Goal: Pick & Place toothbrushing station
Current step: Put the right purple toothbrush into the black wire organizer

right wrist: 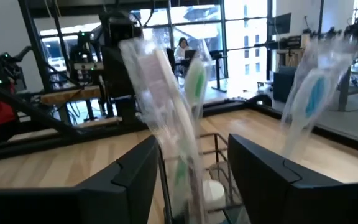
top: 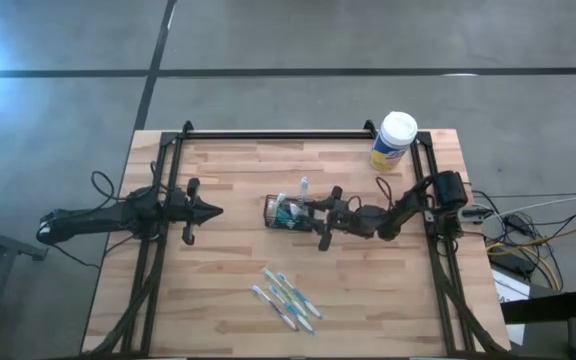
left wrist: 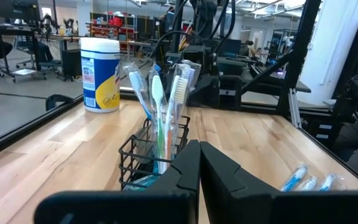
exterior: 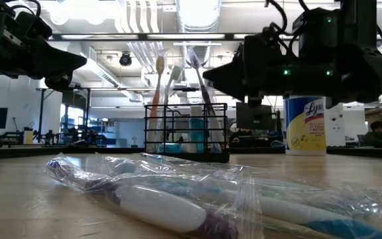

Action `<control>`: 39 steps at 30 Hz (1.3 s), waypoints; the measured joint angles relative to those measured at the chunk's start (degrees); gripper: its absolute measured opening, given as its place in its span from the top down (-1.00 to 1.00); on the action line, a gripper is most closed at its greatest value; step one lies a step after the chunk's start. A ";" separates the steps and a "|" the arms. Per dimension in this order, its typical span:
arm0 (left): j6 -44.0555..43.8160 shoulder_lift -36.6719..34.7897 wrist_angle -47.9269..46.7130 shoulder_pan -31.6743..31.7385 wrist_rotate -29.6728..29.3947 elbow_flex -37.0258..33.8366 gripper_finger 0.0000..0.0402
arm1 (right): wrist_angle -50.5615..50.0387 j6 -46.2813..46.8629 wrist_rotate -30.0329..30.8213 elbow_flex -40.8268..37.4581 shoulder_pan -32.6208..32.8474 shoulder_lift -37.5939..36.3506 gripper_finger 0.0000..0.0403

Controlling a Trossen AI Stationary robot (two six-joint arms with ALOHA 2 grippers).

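Observation:
The black wire-mesh holder (top: 280, 213) stands on its base mid-table, with several wrapped toothbrushes (left wrist: 158, 106) upright in it. It also shows in the low view (exterior: 186, 143). My right gripper (top: 308, 208) is open, level at the holder's right side. In the right wrist view its fingers (right wrist: 193, 146) stand on either side of one wrapped toothbrush (right wrist: 166, 112), above the holder's wall (right wrist: 219, 168). I cannot tell whether they touch it. My left gripper (top: 218, 211) is shut and empty, left of the holder and pointing at it (left wrist: 199, 149).
Several loose wrapped toothbrushes (top: 286, 298) lie on the wood nearer the front edge and fill the low view's foreground (exterior: 178, 199). A white-lidded, yellow-labelled canister (top: 394, 140) stands at the far right corner. Black frame rails run along the table's sides.

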 joint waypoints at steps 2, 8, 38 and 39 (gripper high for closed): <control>0.00 0.00 -0.01 0.00 0.00 0.00 0.95 | -0.01 -0.95 0.97 0.00 0.46 -1.13 0.03; 0.00 0.00 -0.01 0.00 0.01 0.00 0.95 | -5.23 -2.17 1.50 2.07 1.09 -4.94 0.03; 0.00 0.02 -0.63 -0.02 0.03 0.00 0.95 | -29.62 -7.03 20.84 11.30 5.97 -7.27 0.77; 0.00 0.02 -0.63 -0.02 0.03 0.00 0.95 | -29.62 -6.97 20.84 11.21 5.97 -7.27 0.80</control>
